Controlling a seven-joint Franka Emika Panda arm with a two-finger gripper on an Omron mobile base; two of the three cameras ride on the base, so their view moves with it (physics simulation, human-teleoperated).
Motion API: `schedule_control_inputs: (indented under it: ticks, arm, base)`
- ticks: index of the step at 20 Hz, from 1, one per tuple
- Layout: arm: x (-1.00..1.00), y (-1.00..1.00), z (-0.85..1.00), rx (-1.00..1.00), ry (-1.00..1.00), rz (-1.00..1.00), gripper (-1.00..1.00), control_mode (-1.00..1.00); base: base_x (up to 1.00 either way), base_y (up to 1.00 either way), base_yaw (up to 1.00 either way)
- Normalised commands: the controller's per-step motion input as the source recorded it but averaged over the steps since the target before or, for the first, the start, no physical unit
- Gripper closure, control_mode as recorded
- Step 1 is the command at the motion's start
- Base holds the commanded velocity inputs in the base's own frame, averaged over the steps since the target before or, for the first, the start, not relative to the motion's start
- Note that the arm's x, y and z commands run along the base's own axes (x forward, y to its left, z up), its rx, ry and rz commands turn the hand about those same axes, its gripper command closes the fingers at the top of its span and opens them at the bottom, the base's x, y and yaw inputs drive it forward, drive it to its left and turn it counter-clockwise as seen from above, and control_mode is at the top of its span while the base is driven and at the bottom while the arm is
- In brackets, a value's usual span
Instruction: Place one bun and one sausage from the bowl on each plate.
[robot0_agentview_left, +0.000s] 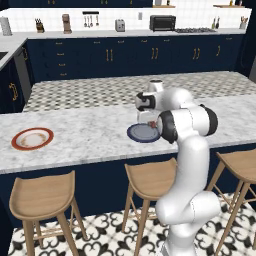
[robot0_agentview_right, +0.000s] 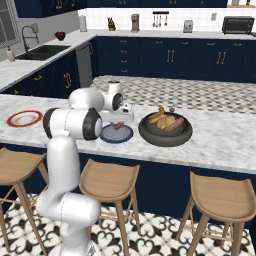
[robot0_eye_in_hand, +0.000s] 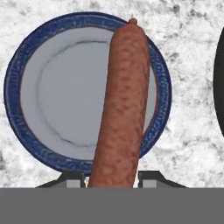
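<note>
My gripper (robot0_eye_in_hand: 111, 177) is shut on a long red-brown sausage (robot0_eye_in_hand: 124, 100), which hangs just above the dark blue plate (robot0_eye_in_hand: 13, 87) and lies across its right half. From the right base view the gripper (robot0_agentview_right: 119, 122) holds the sausage (robot0_agentview_right: 118, 126) low over the blue plate (robot0_agentview_right: 109, 135). Right of that plate stands the dark bowl (robot0_agentview_right: 150, 135), with buns and sausages (robot0_agentview_right: 165, 121) in it. The red-rimmed plate (robot0_agentview_right: 24, 118) lies bare at the far left of the counter. The left base view shows the blue plate (robot0_agentview_left: 142, 133) and the red-rimmed plate (robot0_agentview_left: 32, 138).
The things rest on a marble island counter (robot0_agentview_right: 225, 145) whose near edge faces me. Wooden stools (robot0_agentview_right: 107, 177) stand under that edge. In the hand view, the bowl's black rim (robot0_eye_in_hand: 218, 87) is close on the right of the blue plate.
</note>
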Motion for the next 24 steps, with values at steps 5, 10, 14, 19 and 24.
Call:
schedule_control_inputs:
  ticks: [5, 10, 14, 19, 24]
  arm:
    - [0.36, 0.00, -0.49, 0.00, 0.00, 0.04, 1.00, -1.00]
    - [0.25, 0.00, -0.45, 0.00, 0.00, 0.02, 1.00, -1.00]
    - [0.10, 0.00, -0.32, 0.00, -0.01, 0.02, 1.00, -1.00]
    - [0.00, 0.00, 0.00, 0.00, 0.00, 0.00, 1.00, -1.00]
    - [0.00, 0.00, 0.00, 0.00, 0.00, 0.00, -1.00, -1.00]
  base:
    - [0.00, 0.00, 0.00]
    - [0.00, 0.00, 0.00]
    - [0.00, 0.00, 0.00]
    - [0.00, 0.00, 0.00]
    - [0.00, 0.00, 0.00]
